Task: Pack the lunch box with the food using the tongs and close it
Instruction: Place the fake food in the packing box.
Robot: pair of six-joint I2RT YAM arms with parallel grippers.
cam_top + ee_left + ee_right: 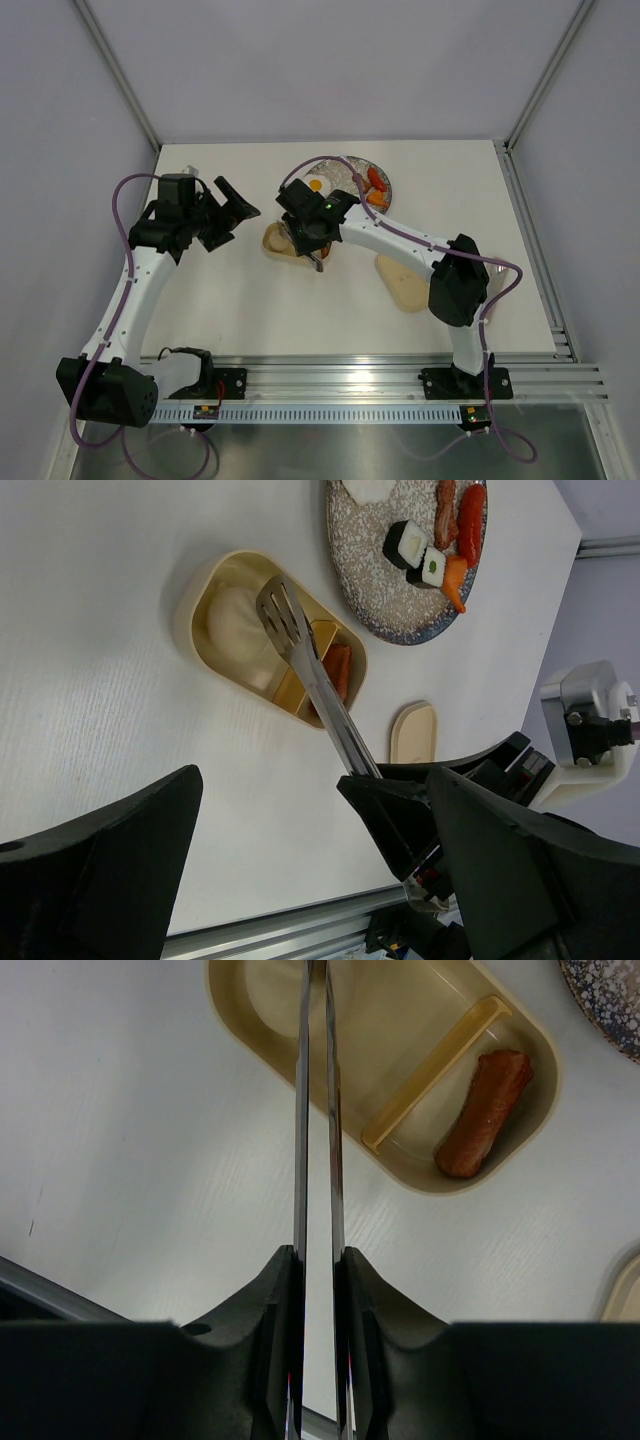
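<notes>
R jaws part-closed, clamped on tongs (322, 695), squeezing both arms nearly together. Tong tips sit over box (192, 620), upper left of L wrist view, above beige ball (232, 630) in its bigger compartment. Sausage (486, 1112) lies in smaller compartment past the divider. L jaws wide open, holding nothing, over tabletop (250, 310) left of box in top view. Plate (375, 605) just beside box, to upper right, w/ sushi rolls (405, 542), carrot (455, 580), red sausages (470, 520), egg (316, 184). Lid (403, 282) lies apart, lower right of box.
</notes>
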